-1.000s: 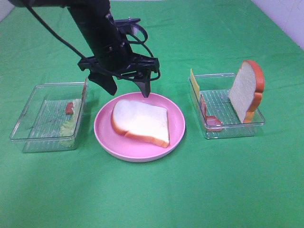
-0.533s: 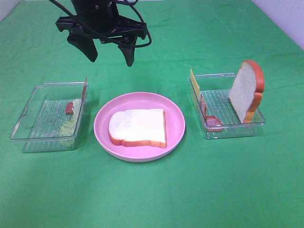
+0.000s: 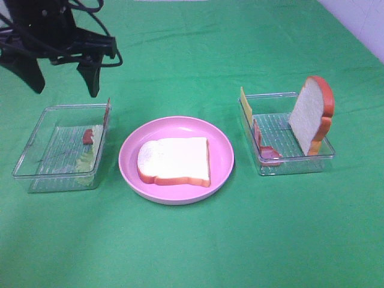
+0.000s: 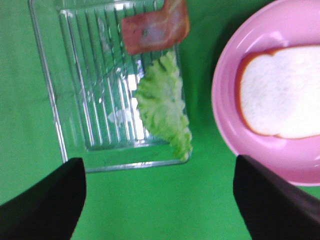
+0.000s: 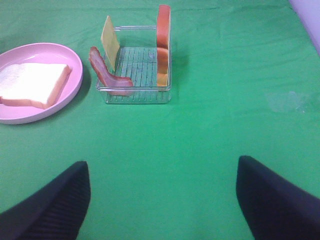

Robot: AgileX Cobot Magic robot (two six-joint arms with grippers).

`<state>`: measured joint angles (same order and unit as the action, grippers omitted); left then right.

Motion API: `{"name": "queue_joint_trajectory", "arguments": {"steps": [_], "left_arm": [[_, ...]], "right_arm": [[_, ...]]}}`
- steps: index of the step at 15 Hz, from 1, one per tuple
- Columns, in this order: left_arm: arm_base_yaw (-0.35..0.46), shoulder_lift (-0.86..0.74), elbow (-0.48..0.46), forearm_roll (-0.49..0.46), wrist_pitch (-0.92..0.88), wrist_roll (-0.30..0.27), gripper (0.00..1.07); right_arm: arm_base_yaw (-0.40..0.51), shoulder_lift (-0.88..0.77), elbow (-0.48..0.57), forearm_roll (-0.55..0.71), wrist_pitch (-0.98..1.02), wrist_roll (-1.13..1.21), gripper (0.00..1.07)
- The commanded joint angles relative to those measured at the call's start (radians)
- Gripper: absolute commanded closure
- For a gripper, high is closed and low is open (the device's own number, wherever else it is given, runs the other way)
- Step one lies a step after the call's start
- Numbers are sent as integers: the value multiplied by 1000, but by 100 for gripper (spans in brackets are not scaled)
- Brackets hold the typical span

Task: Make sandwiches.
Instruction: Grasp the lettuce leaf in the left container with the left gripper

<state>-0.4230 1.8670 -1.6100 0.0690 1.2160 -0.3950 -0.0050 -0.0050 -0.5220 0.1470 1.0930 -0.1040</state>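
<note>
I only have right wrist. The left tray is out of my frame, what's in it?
Observer: A lettuce leaf lies in the left tray, along the wall nearest the plate.
Operator: Anything else in there?
Observer: One bacon strip, next to the lettuce on that same side.
Operator: Where's the left arm?
Observer: The left gripper hangs high near that tray, jaws open with nothing between them.
</note>
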Motion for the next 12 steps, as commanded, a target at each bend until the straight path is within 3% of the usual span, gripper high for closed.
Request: {"name": "queue_joint_trajectory", "arguments": {"steps": [1, 4, 10, 12], "left_arm": [[0, 2, 97, 5, 47, -23, 30], [0, 40, 147, -1, -71, -50, 30], [0, 169, 147, -69, -200, -41, 31], [0, 176, 147, -69, -203, -46, 36]], "right_arm": [[-5, -8, 3, 0, -9, -2, 31], [-5, -8, 3, 0, -9, -2, 31], [-5, -8, 3, 0, -9, -2, 31], [-5, -8, 3, 0, -9, -2, 31]]}}
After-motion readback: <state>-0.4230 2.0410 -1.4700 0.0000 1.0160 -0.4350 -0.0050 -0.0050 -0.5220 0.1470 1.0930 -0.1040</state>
